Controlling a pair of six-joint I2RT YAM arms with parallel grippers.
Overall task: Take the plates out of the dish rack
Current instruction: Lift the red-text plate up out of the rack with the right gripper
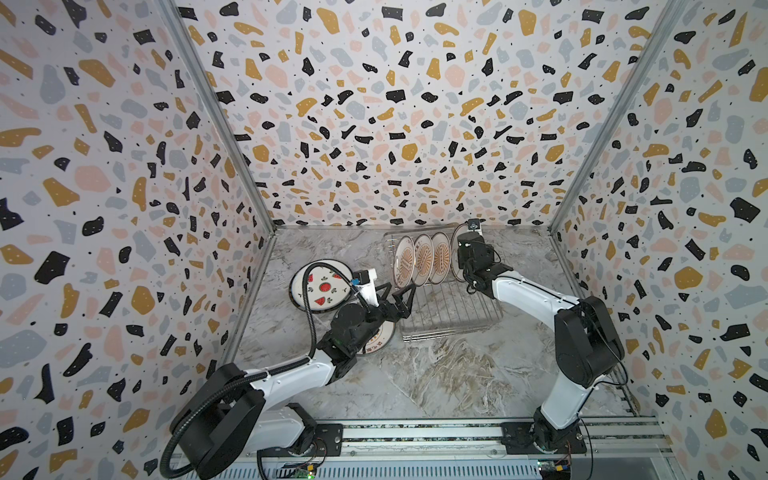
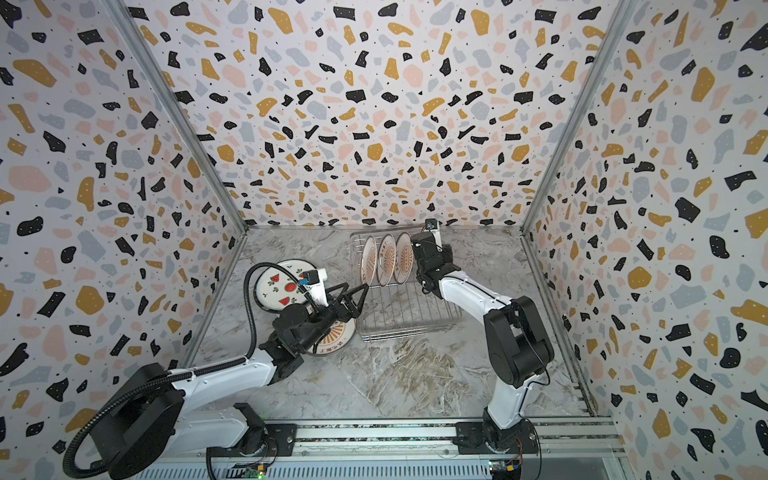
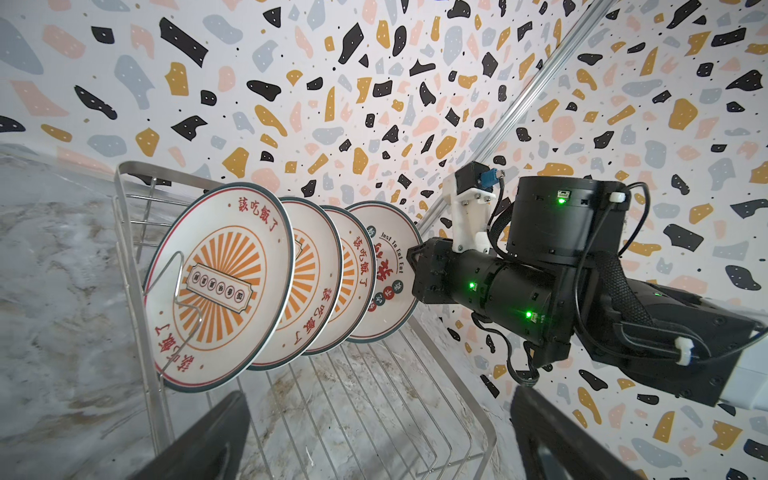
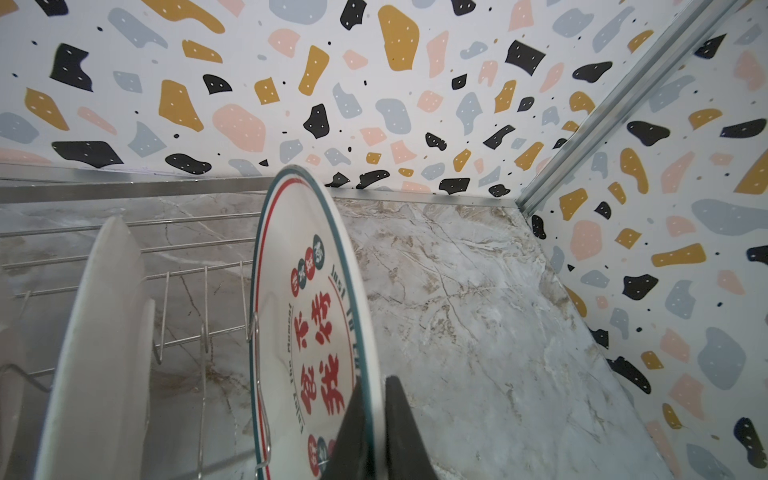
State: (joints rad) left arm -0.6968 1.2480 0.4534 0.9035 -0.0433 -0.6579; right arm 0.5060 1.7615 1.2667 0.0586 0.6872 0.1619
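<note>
The wire dish rack (image 1: 451, 331) (image 2: 409, 334) stands at the back of the marble table. Three sunburst plates (image 1: 424, 258) (image 3: 220, 286) stand on edge in it. A fourth plate (image 4: 307, 311) (image 3: 388, 270), with red characters and "Just To Eat" lettering, stands at the row's right end. My right gripper (image 4: 376, 386) (image 3: 413, 266) is shut on this plate's rim, one finger on each face. My left gripper (image 1: 401, 293) (image 2: 356, 289) (image 3: 380, 436) hangs open over the rack's bare near-left part, holding nothing.
A large watermelon plate (image 1: 322, 284) (image 2: 282, 284) lies flat on the table left of the rack. A sunburst plate (image 1: 380, 338) (image 2: 336, 336) lies flat partly under my left wrist. Terrazzo walls close in the back and both sides.
</note>
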